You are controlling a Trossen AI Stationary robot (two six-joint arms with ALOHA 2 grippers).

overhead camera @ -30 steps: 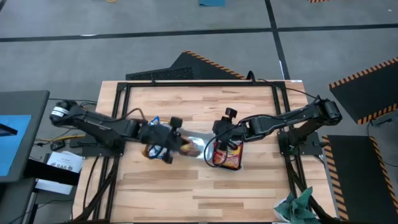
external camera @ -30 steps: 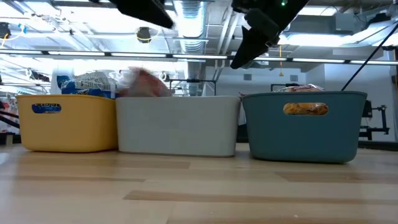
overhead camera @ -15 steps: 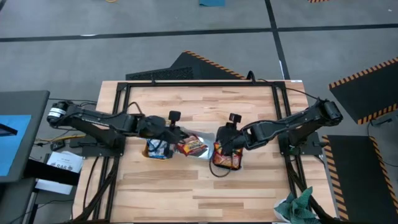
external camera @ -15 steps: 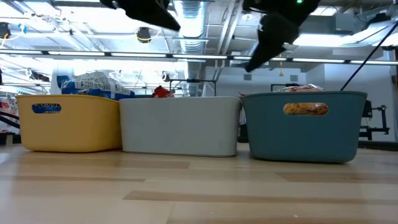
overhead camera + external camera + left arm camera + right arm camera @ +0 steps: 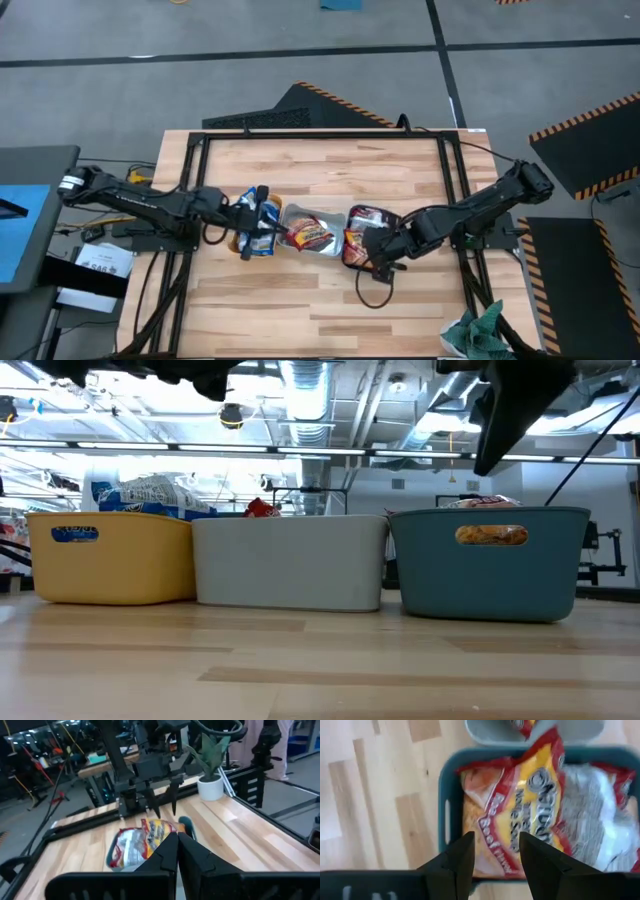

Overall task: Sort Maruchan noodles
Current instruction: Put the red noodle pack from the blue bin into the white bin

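Three trays stand in a row on the wooden table. The orange tray holds blue-and-white packets. A red-orange packet lies in the pale middle tray. In the teal tray lie red-and-yellow beef packets. My left gripper hovers over the orange tray, shut and empty. My right gripper hangs open above the teal tray's near side, pointing down at the packets.
A black frame rail runs round the tabletop. A green plant in a white pot stands at the near right corner. A cable loop hangs below my right arm. Bare wood stretches far of the trays, and more near of them.
A red-orange packet dropped from my left gripper into the middle tray, where it now lies. My left gripper then drew back toward the table's left, over the orange tray. My right gripper moved toward the near edge and rightward, staying above the teal tray.
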